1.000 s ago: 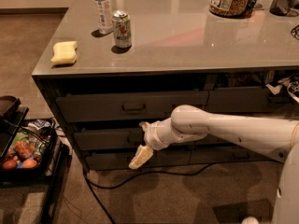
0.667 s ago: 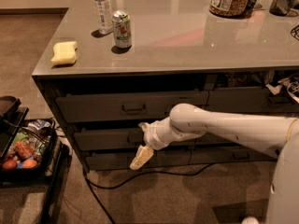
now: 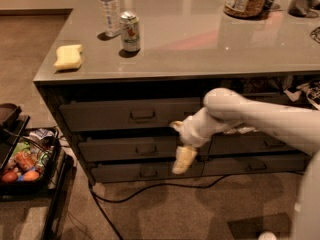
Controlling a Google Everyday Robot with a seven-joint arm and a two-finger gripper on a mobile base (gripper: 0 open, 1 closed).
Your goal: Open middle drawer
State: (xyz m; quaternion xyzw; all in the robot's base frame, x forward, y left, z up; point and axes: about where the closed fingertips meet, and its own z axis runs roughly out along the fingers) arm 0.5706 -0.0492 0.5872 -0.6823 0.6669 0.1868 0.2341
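The end effector (image 3: 180, 143) hangs with its two fingers apart, one above the other, at the right end of the middle drawer (image 3: 120, 149). That drawer, under the top drawer (image 3: 110, 115), looks shut or nearly so. It is probably stiff, wide and fairly heavy. Grip the small metal pull (image 3: 146, 149) at its centre, left of the end effector.

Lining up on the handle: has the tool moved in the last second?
Yes. The tool has shifted right, off the handle of the middle drawer; the handle now lies to its left.
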